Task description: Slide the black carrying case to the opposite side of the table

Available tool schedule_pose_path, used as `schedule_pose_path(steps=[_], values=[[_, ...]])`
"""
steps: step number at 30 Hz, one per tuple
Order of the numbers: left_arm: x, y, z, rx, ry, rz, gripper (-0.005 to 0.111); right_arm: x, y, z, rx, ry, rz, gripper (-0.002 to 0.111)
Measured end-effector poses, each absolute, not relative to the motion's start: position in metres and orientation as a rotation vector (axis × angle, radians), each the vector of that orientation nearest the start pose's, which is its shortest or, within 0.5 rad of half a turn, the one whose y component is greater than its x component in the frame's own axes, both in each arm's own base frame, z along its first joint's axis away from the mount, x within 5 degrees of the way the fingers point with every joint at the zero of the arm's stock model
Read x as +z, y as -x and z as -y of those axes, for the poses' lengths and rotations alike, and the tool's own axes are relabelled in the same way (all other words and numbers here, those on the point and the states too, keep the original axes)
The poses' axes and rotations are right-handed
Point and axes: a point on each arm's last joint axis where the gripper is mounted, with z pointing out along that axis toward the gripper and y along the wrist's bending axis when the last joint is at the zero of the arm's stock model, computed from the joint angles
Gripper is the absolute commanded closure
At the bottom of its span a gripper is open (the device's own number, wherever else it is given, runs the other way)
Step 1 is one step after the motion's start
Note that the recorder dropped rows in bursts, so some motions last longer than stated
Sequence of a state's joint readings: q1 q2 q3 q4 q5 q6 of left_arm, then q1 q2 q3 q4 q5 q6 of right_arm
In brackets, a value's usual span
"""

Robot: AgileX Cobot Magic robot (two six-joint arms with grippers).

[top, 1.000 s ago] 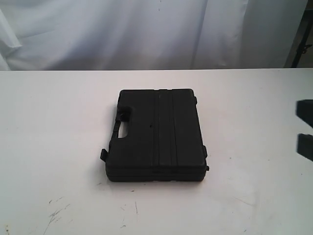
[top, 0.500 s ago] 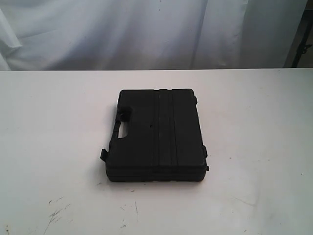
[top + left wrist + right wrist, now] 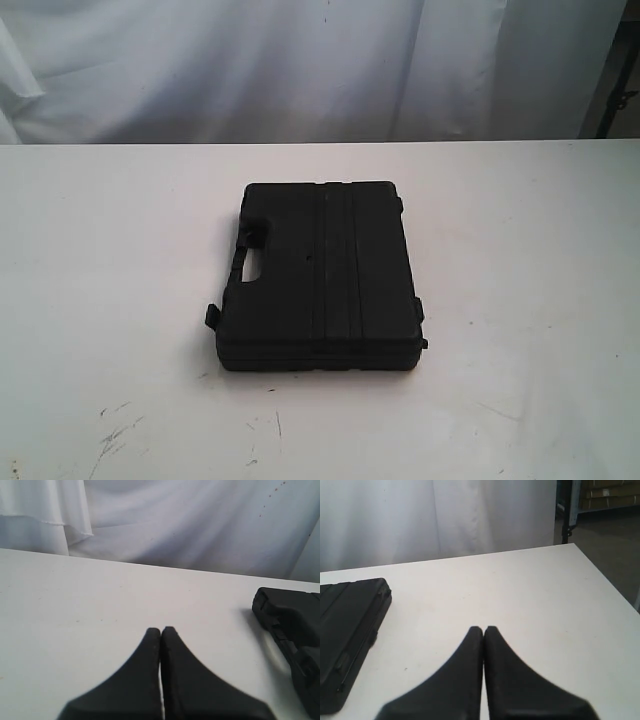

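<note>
The black carrying case (image 3: 320, 275) lies flat and closed in the middle of the white table (image 3: 110, 250), its handle cut-out towards the left. Neither gripper shows in the exterior view. In the left wrist view my left gripper (image 3: 161, 630) is shut with nothing in it, over bare tabletop, and a corner of the case (image 3: 292, 630) shows well apart from it. In the right wrist view my right gripper (image 3: 483, 629) is shut and empty too, with the case (image 3: 347, 630) off to one side, not touched.
A white curtain (image 3: 300, 65) hangs behind the table's far edge. Dark scuff marks (image 3: 115, 435) dot the near left of the tabletop. The right wrist view shows the table's corner (image 3: 572, 547), with a dark floor and a stand leg (image 3: 566, 510) beyond.
A second ago two dark gripper parts showed at the right edge of the exterior view; they have left the view. The case has not moved.
</note>
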State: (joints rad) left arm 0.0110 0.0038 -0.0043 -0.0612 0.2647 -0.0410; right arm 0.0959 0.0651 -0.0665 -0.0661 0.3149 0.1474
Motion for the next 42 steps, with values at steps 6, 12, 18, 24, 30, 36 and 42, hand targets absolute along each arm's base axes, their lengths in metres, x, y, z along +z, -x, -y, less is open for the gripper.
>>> schedule_pose_path(steps=[6,12,18,24,30,36,42], values=[[0.19,-0.055,0.001,-0.079,0.085,-1.746,0.107,0.189,-0.058,-0.004,0.096,0.01,-1.841,0.108],[0.19,-0.055,0.001,-0.079,0.085,-1.746,0.107,0.187,-0.058,-0.004,0.096,0.011,-1.852,0.108],[0.19,-0.055,0.001,-0.079,0.085,-1.746,0.107,0.182,-0.058,-0.005,0.097,0.023,-1.864,0.108],[0.19,-0.055,0.001,-0.079,0.085,-1.746,0.107,0.182,-0.058,-0.005,0.103,0.022,-1.863,0.108],[0.19,-0.055,0.001,-0.079,0.085,-1.746,0.107,0.182,-0.058,-0.006,0.136,0.0,-1.862,0.108],[0.19,-0.055,0.001,-0.079,0.085,-1.746,0.107,0.182,-0.058,-0.006,0.147,-0.009,-1.862,0.108],[0.19,-0.055,0.001,-0.079,0.085,-1.746,0.107,0.182,-0.058,-0.006,0.147,-0.009,-1.862,0.108]])
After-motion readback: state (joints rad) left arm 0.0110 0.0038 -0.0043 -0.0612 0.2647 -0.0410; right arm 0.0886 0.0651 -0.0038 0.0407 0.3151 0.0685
